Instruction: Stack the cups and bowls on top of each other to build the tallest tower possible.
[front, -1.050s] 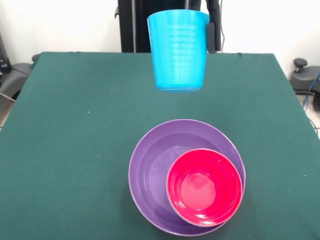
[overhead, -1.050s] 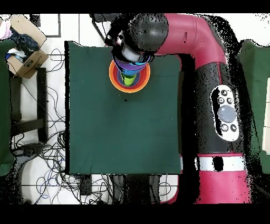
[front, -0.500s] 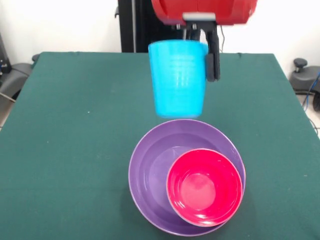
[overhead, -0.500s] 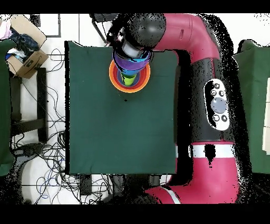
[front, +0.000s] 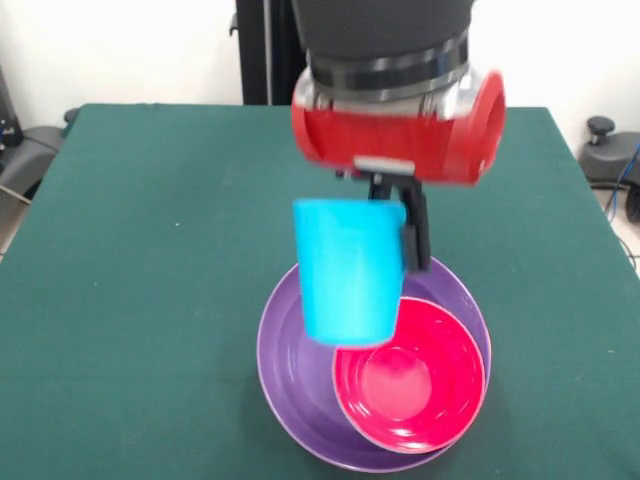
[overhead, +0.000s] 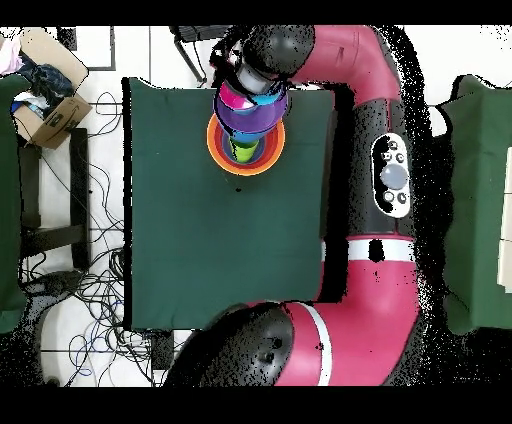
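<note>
My gripper (front: 401, 245) is shut on the rim of a light blue cup (front: 345, 272), with one black finger (front: 414, 238) outside its wall. The cup hangs upright and, in the front view, covers the far left rim of the purple bowl (front: 290, 350). A small pink-red bowl (front: 410, 375) lies tilted inside the purple bowl, towards its right side. From overhead the tower shows as a big orange bowl (overhead: 216, 150) with the purple bowl (overhead: 245, 122), a lime green cup (overhead: 243, 152) and the pink-red bowl (overhead: 236, 97) in it. The arm hides the gripper there.
The green table (front: 130, 250) carries only this pile, which stands near one edge in the overhead view. The red arm (overhead: 360, 120) runs along one side of the table. A cardboard box (overhead: 50, 100) and cables lie on the floor beside it.
The arm has come down and towards the bowls with the light blue cup. The cup has dropped from high over the far table to just over the purple bowl.
</note>
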